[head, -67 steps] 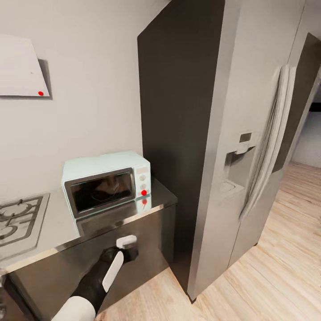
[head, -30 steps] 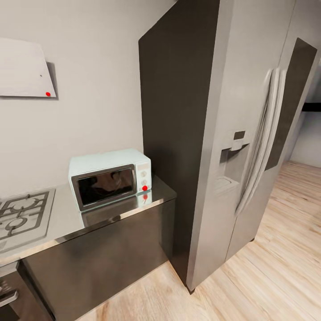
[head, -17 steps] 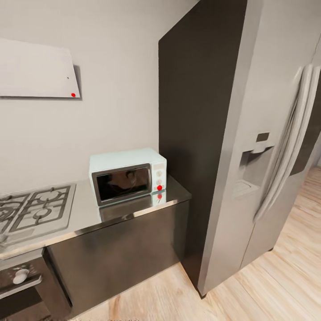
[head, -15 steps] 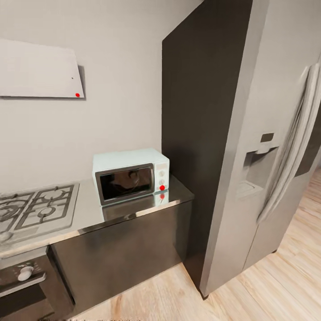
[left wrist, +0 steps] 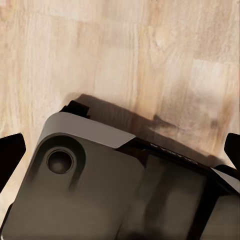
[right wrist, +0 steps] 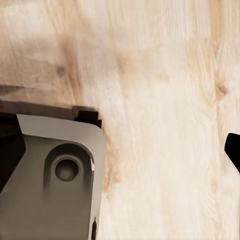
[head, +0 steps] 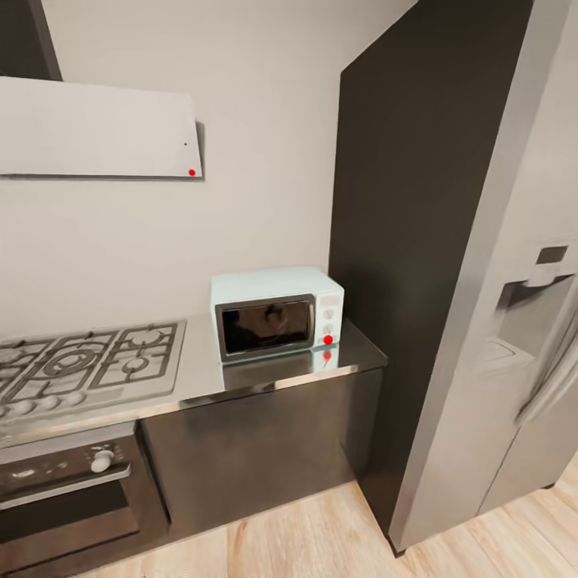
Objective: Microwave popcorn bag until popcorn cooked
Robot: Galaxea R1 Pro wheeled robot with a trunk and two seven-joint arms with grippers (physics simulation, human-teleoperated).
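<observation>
The microwave, a pale mint-blue box with a dark glass door, stands closed at the right end of the tabletop, just beside the dark side panel of the tall refrigerator. Its control strip carries two white knobs and a round red light; any lettering on the strip is too small to read, and no brand or label can be made out on any appliance. A gas hob is set into the tabletop to the left of the microwave, with an oven and its white knob beneath it. A pale range hood with a small red dot hangs on the grey wall above the hob. The left wrist view shows the left hand pointed down at the pale wood floor, with part of the robot's grey base below it; two dark fingertips appear at opposite edges, spread wide apart with nothing between them. The right wrist view shows the same kind of floor and base, with two dark fingertips of the right hand at opposite frame edges, spread wide apart.
</observation>
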